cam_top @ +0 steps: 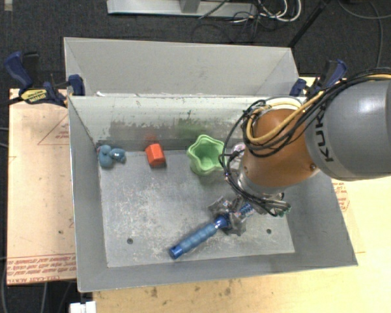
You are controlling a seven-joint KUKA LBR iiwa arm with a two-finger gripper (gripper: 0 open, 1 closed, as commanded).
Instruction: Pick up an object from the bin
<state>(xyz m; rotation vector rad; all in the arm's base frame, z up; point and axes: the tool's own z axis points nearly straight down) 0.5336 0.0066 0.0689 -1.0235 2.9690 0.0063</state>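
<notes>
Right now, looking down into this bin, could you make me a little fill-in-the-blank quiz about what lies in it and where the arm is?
1. The gripper is down at the right end of a long ridged stick whose colour is ____.
2. The small block by the back wall of the bin is ____ in colour.
3. Between that block and the arm stands a wavy-rimmed cup that is ____.
4. The small blue figure lies on the view's ____ of the block.

Missing words: blue; orange; green; left.

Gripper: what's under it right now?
The right end of the blue rod reaches under the gripper, on the bin floor. Whether it is gripped is hidden, and the wrist covers the floor just behind.
</notes>
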